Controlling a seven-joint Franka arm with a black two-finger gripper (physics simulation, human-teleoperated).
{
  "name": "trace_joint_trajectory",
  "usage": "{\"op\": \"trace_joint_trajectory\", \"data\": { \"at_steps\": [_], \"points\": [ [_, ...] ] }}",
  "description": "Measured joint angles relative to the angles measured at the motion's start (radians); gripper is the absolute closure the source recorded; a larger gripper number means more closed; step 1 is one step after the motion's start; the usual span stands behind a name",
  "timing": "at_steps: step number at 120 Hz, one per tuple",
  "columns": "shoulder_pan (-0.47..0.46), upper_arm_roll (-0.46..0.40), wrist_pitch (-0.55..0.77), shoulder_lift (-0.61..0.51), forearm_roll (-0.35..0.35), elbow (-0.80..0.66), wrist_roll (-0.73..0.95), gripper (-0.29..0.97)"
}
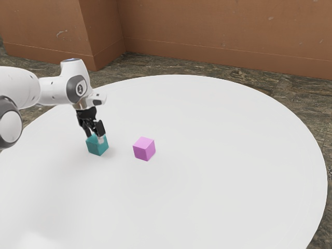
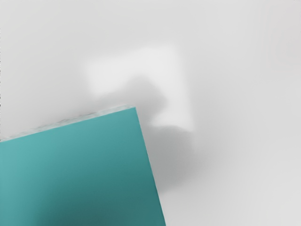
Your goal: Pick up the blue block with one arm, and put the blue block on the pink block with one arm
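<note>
Two blocks share our desk [image 1: 218, 155]. Our end effector [image 1: 97, 137] seemingly grips the blue block [image 1: 97, 147] from above; the pink block [image 1: 143, 149] stands apart, nearby.

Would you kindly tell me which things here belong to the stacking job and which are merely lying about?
For the job: blue block, pink block, gripper at the blue block.
Merely surroundings: round white table, brown walls, stone floor.
</note>
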Motion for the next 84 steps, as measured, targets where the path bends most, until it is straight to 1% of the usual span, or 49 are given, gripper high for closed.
{"op": "trace_joint_trajectory", "data": {
  "at_steps": [48, 73, 84],
  "points": [
    [0.007, 0.003, -0.007, 0.053, -0.014, 0.059, 0.052, -0.02],
    [0.017, 0.003, -0.016, 0.056, -0.016, 0.079, 0.068, 0.00],
    [0.018, 0.003, -0.021, 0.057, -0.027, 0.082, 0.063, 0.00]
  ]
}}
